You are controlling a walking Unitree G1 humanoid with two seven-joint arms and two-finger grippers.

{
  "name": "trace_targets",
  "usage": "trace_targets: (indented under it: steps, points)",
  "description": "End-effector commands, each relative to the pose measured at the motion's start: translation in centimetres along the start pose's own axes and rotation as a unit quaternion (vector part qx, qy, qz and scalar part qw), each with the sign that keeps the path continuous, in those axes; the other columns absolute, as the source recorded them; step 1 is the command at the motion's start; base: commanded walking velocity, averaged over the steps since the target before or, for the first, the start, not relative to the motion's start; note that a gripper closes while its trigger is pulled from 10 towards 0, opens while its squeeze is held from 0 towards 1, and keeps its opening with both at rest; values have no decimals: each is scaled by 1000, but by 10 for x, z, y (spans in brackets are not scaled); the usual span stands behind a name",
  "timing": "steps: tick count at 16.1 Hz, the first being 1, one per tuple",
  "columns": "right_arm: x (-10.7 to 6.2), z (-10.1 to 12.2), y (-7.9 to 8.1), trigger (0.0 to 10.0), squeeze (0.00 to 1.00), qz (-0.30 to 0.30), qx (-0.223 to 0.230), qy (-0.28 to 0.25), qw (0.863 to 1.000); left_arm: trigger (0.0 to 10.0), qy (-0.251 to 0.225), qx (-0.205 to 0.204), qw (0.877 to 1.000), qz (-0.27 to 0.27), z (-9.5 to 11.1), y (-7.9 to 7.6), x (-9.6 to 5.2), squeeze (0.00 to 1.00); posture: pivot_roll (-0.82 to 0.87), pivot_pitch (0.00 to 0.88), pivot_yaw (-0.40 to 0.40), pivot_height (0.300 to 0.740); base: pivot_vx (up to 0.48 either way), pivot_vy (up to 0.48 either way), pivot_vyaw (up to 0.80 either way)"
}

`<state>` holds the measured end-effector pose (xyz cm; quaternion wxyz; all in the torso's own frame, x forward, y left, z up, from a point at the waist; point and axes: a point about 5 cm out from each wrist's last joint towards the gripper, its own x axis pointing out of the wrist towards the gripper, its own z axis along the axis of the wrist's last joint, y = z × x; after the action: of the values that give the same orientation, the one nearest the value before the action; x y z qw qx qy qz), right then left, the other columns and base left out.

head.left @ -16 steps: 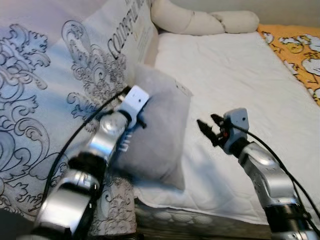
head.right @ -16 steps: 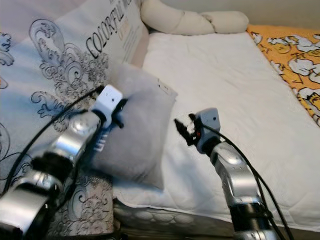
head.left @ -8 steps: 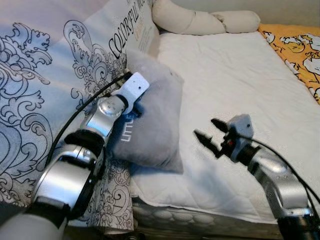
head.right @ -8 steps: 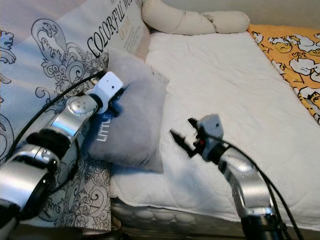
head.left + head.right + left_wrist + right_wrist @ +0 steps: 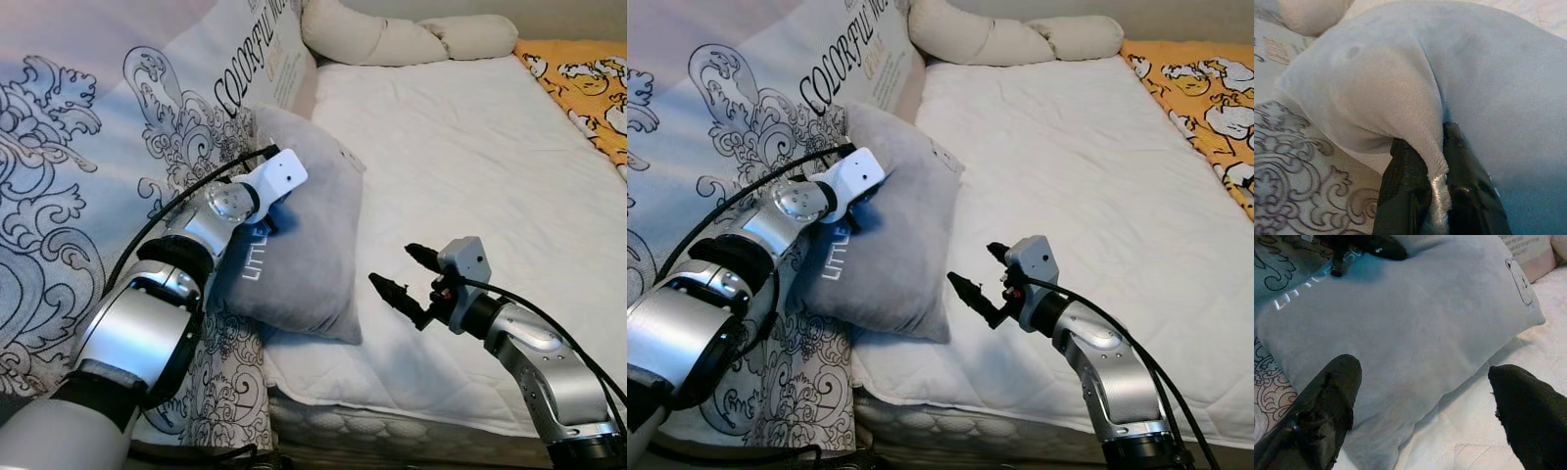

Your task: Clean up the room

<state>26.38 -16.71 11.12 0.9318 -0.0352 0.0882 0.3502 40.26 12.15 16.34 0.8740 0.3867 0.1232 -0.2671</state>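
Already your left gripper (image 5: pixel 1432 183) jaws pinch the grey pillow (image 5: pixel 304 245) edge, while the right gripper (image 5: pixel 402 274) jaws gape wide, empty, just beside it.

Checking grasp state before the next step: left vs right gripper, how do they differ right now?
The left gripper is shut on an edge fold of the grey pillow; the right gripper is open and holds nothing. The left sits at the pillow's left side by the patterned quilt; the right hovers over the white mattress, fingers pointing at the pillow. Both have two black fingers.
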Motion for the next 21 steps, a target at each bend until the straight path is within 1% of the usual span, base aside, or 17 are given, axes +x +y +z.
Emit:
trace_targets:
  steps: [1,2,3,6,8,9,10,11,12,13,14,15,16,18,19,20,21]
  points:
    - [-2,2,2,10000,1000,4,1,-4,1000,10000,-4,2,1000,3,8,9,-2,502,-70,0,120,740,0,0,0]
    - [-2,2,3,10000,1000,4,1,-4,1000,10000,-6,2,1000,6,8,10,-2,502,-70,0,120,740,0,0,0]
    - [-1,2,3,10000,1000,8,1,-3,1000,10000,-17,-14,1000,3,11,12,-2,1000,-63,0,113,740,0,0,0]
    - [1,3,5,10000,1000,18,-1,-4,1000,10000,-41,-49,998,-20,14,14,-4,1000,-68,0,117,740,0,0,0]
    - [-2,6,5,10000,1000,10,-6,-11,1000,10000,-58,-113,991,-51,3,14,-9,1000,-72,0,128,740,0,0,0]
    - [-3,7,4,10000,1000,2,-11,-14,1000,10000,-71,-121,989,-56,2,14,-11,1000,-72,0,128,740,0,0,0]
    - [-5,7,2,10000,1000,-12,0,-16,1000,10000,-124,-129,983,-50,4,17,-17,1000,-61,0,120,740,0,0,0]
    - [-5,7,0,10000,1000,-32,9,-22,999,10000,-173,-134,976,-22,6,23,-23,1000,-58,0,115,740,0,0,0]
    - [-5,10,-2,10000,1000,-52,13,-33,998,10000,-206,-155,966,1,5,26,-30,1000,-44,0,99,740,0,0,0]
    - [-4,12,-4,10000,1000,-76,15,-44,996,10000,-223,-161,961,13,3,25,-35,1000,-39,0,93,740,0,0,0]
    - [-5,15,-7,10000,1000,-109,19,-60,992,10000,-235,-170,956,28,0,21,-41,1000,-35,0,89,740,0,0,0]
    - [-6,18,-11,10000,1000,-175,31,-84,980,10000,-245,-199,946,71,-11,5,-52,1000,-30,0,84,740,0,0,0]
    - [-6,18,-11,10000,1000,-175,31,-84,980,10000,-245,-199,946,71,-11,5,-52,1000,-30,0,84,740,0,0,0]
    - [-9,16,-11,10000,1000,-231,52,-94,967,10000,-246,-241,933,105,-19,-16,-63,1000,-21,0,77,740,0,0,0]
    - [-12,14,-7,10000,1000,-258,51,-92,960,10000,-244,-274,921,129,-23,-28,-72,1000,-20,0,75,740,0,-446,0]
    - [-13,13,-6,10000,1000,-274,40,-87,957,10000,-240,-287,916,144,-26,-33,-77,1000,-20,0,78,740,0,-458,0]
    - [-13,12,-8,10000,1000,-327,26,-81,941,10000,-215,-303,913,168,-36,-46,-85,1000,-13,0,80,740,0,-458,0]
